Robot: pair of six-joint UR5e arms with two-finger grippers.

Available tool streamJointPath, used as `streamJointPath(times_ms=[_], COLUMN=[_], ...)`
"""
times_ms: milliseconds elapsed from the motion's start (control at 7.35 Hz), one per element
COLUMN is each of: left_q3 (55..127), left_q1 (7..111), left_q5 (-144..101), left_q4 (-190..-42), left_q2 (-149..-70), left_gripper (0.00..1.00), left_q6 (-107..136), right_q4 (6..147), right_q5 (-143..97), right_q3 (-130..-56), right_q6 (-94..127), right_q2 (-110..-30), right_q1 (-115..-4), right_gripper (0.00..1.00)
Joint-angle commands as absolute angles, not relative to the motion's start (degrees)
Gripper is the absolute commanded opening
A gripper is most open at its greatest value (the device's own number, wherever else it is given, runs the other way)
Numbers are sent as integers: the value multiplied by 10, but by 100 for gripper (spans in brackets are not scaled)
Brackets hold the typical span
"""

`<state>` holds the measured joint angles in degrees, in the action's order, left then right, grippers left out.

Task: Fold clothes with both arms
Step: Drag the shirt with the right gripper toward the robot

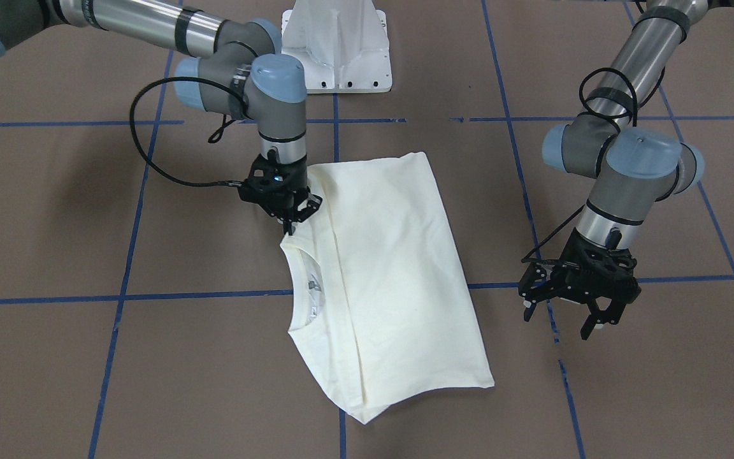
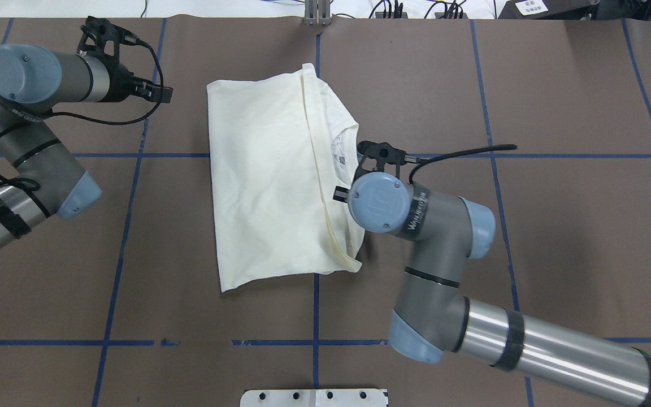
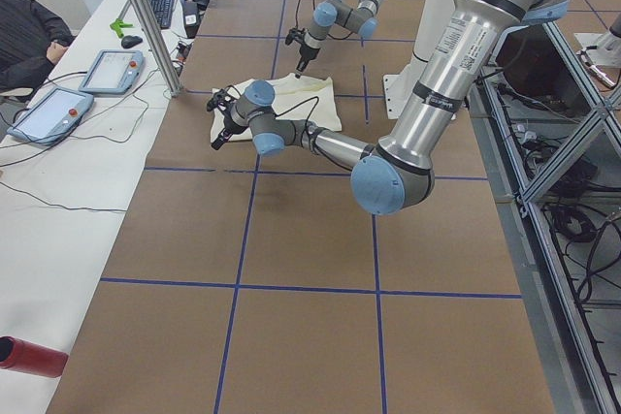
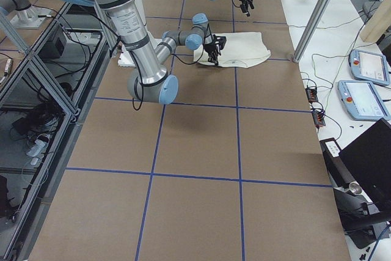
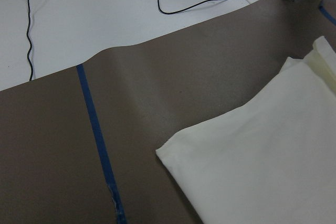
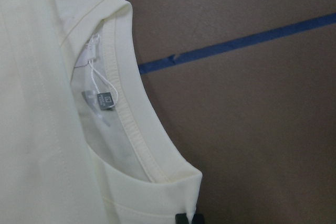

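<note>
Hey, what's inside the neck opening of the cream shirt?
Inside the ribbed neck of the shirt hangs a small grey tag on white string, against pale inner fabric. Anything deeper is covered by the folded layers.

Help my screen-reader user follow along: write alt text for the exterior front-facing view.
A cream T-shirt, folded lengthwise, lies on a brown table gridded with blue tape. The right gripper, on the view's left, pinches its edge beside the collar; the left gripper hangs open over bare table beside it.

The cream T-shirt [image 1: 392,268] lies folded, plain side up; the right hand [image 1: 290,223] pinches its shoulder, the left hand [image 1: 558,319] hangs spread, apart.
</note>
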<state>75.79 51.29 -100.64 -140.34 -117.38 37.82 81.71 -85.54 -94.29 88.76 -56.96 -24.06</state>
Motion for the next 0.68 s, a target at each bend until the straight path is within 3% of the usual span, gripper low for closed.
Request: streamJointPath(times_ms=[0, 136, 272, 544], left_q3=[760, 762, 771, 842], left_q1=[512, 512, 512, 512], left_q5=[-1006, -1007, -1019, -1135], left_q4=[-1405, -1405, -1403, -1391], left_q2=[-1172, -1172, -1172, -1120], left_gripper=[100, 100, 100, 100], left_q6=[381, 387, 399, 465], right_q4=[817, 817, 818, 817], right_q5=[-812, -800, -802, -825], right_q3=[-1002, -1007, -1016, -1066], right_q6=[889, 889, 888, 827], right_q2=[-630, -631, -632, -650], right_q1=[-209, -203, -200, -201], right_gripper=[0, 46, 99, 100])
